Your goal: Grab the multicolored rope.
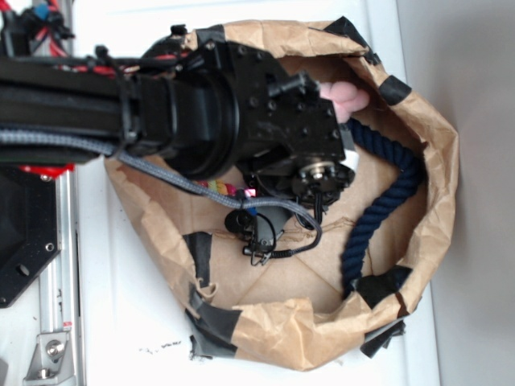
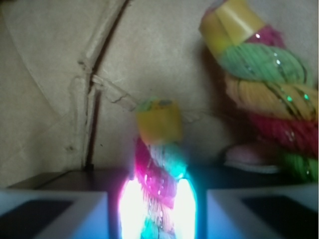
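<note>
In the wrist view the multicolored rope (image 2: 158, 164) runs between my two lit fingers (image 2: 130, 204), pink-red, green and yellow strands pressed between them. Its yellow-taped end sticks out just beyond the tips. The rope's other part (image 2: 264, 84) curves up at the right, thick and glossy, also with a yellow-taped end. My gripper (image 2: 157, 201) is shut on the rope. In the exterior view only a short striped piece of the rope (image 1: 219, 190) shows under the black arm; the fingers themselves show there beside it.
Everything lies inside a crumpled brown paper bag (image 1: 430, 137) patched with black tape. A long dark navy rope (image 1: 386, 185) curves along its right side. A pink plush toy (image 1: 350, 98) sits at the top, also low at the right in the wrist view (image 2: 251, 155).
</note>
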`<state>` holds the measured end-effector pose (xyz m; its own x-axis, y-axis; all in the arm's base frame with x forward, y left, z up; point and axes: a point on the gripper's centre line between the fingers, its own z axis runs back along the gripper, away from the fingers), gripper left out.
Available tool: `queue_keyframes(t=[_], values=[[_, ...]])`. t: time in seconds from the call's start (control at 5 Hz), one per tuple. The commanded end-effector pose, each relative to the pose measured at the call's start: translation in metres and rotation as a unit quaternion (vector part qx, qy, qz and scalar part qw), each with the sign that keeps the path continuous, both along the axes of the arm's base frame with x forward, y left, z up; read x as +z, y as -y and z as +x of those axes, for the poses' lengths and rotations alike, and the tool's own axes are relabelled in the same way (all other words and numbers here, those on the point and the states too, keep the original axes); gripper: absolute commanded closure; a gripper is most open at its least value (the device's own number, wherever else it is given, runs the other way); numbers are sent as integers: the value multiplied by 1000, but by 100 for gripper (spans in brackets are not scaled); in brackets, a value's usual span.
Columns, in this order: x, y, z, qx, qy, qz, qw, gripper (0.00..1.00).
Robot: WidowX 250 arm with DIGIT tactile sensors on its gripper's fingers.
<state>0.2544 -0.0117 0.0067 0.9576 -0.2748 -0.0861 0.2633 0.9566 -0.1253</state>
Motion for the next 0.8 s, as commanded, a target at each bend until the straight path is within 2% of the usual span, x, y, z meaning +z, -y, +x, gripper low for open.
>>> queue_keyframes(t=[0.0,0.2,0.4,0.6], values=[[53,-7,13,33,75,-5,997,100],[103,-6,27,38,80,-39,995,100],[154,-1,31,52,107,-26,993,100],[165,10,31,47,105,-19,993,100]])
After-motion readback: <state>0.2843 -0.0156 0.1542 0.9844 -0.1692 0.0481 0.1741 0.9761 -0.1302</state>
